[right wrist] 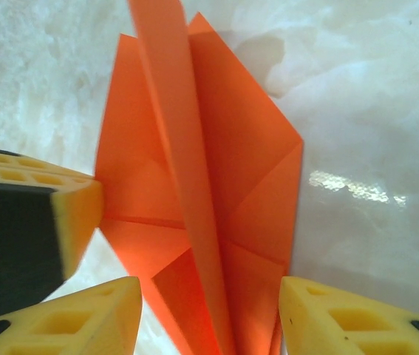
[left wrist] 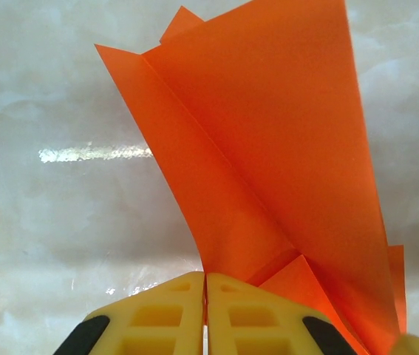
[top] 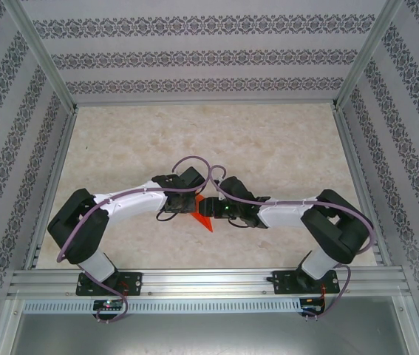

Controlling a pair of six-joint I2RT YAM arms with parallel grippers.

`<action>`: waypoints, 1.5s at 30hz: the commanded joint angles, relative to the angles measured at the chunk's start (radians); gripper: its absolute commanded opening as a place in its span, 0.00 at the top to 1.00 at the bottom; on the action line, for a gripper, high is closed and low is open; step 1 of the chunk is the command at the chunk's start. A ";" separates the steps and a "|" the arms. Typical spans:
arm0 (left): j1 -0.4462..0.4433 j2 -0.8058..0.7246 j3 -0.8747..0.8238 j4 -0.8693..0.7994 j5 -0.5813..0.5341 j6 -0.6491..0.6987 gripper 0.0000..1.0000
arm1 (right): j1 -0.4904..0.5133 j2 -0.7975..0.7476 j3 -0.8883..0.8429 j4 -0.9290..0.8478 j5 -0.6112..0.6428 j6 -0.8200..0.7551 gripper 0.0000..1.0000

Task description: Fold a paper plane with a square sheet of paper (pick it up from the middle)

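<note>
Pale marbled tabletop (top: 268,148) spreads out between walls papered in grey patterned stripes (top: 194,59), and an aluminium rail (top: 209,281) runs along the near edge where both arms are bolted. Around the middle of the table, a little toward the rail, is the thin bright orange paper (top: 204,220). It is creased into several overlapping flaps with a long raised ridge down its centre (right wrist: 187,170) and sharp corners. From above, one orange point juts toward the rail from under the two wrists. I cannot tell whether the paper rests on the table or hangs just over it.

The left gripper (top: 194,205) has its ribbed yellow fingers (left wrist: 165,322) pressed tight together. The paper's near edge is caught in the seam between them, and the sheet (left wrist: 268,148) fans up and away from there. The right gripper (right wrist: 209,318) stands spread, with a yellow finger (right wrist: 342,322) on each side of the paper's narrower end, each just beside an edge. I cannot tell whether they touch it. In that same wrist view another yellow finger (right wrist: 76,211) comes in from the left and meets the paper's side edge.

Each arm climbs from its base, leans outward to a black elbow (top: 80,218) near the table's side, then sends a white forearm (top: 283,213) back inward, so the two wrists meet nose to nose at the centre. Purple cables (top: 194,164) loop over both wrists.
</note>
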State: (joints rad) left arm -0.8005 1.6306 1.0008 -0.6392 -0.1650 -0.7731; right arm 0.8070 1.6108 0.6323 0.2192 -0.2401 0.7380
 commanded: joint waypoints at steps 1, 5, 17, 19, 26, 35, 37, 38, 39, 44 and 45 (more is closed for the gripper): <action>0.000 -0.023 -0.009 0.041 0.007 -0.003 0.90 | -0.003 0.055 -0.014 0.087 -0.047 0.016 0.48; 0.000 -0.024 -0.010 0.039 0.009 -0.002 0.90 | 0.015 0.058 -0.020 0.140 -0.082 0.019 0.49; 0.000 -0.024 -0.010 0.042 0.008 -0.004 0.90 | 0.052 0.029 0.014 -0.020 0.020 -0.047 0.58; -0.001 -0.023 -0.008 0.043 0.010 -0.003 0.90 | 0.061 0.045 0.024 -0.024 0.024 -0.058 0.60; 0.000 -0.026 -0.009 0.041 0.012 -0.002 0.90 | 0.095 0.086 0.080 -0.090 0.083 -0.099 0.70; 0.000 -0.042 -0.019 0.048 0.015 -0.005 0.89 | 0.099 0.121 0.125 -0.162 0.139 -0.124 0.82; 0.000 -0.047 -0.023 0.051 0.014 -0.006 0.89 | 0.101 0.128 0.135 -0.173 0.143 -0.132 0.84; 0.000 -0.050 -0.024 0.054 0.015 -0.006 0.88 | 0.101 0.130 0.140 -0.178 0.142 -0.134 0.84; 0.000 -0.054 -0.026 0.057 0.017 -0.006 0.88 | 0.102 0.132 0.147 -0.185 0.143 -0.137 0.85; 0.000 -0.094 -0.030 0.066 0.040 0.008 0.83 | 0.112 0.110 0.178 -0.264 0.217 -0.141 0.95; 0.001 -0.109 -0.032 0.068 0.043 0.009 0.81 | 0.113 0.092 0.180 -0.284 0.237 -0.136 0.96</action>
State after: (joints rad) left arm -0.7990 1.5780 0.9741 -0.6247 -0.1383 -0.7799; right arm 0.9066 1.7252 0.7891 0.0139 -0.0853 0.6254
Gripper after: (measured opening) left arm 0.182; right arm 0.050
